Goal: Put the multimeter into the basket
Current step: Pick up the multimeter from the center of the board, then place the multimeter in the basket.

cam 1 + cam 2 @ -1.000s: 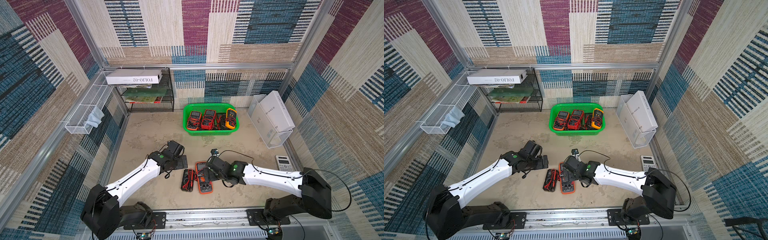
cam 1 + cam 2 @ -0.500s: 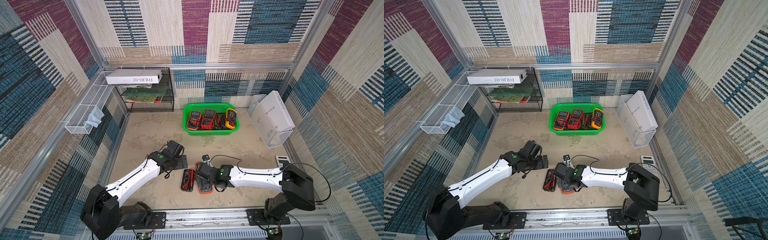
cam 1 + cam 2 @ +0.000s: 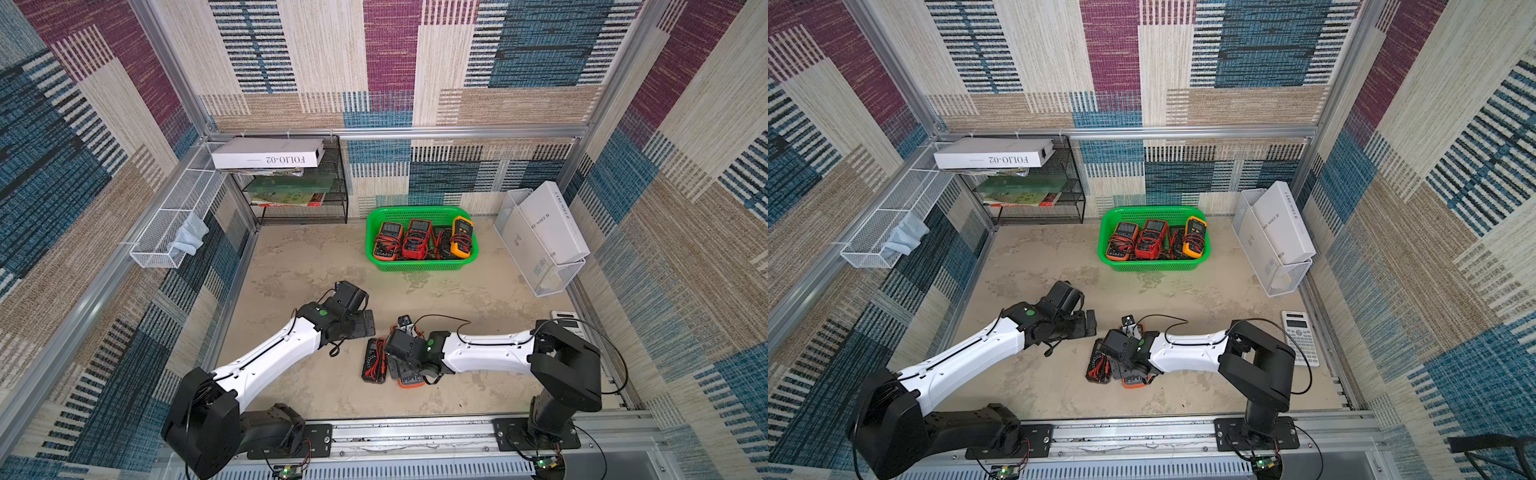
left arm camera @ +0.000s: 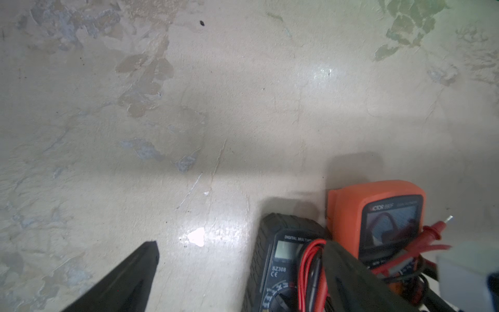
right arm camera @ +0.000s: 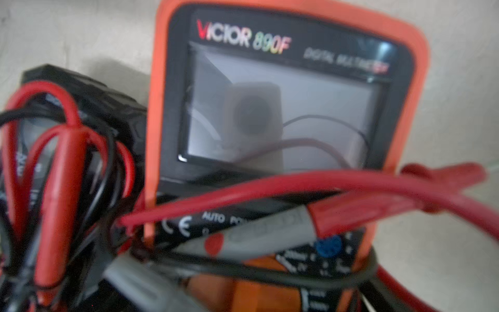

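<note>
We have the orange multimeter at lower centre in both top views, flat on the table, its left edge touching a black multimeter. The green basket sits at upper centre by the back wall with other multimeters inside, and bare table lies between. The right gripper is down over the orange multimeter with its fingers hidden, wide open, but we cannot tell contact. The left gripper is spread wide and empty, one finger above the black multimeter.
</note>
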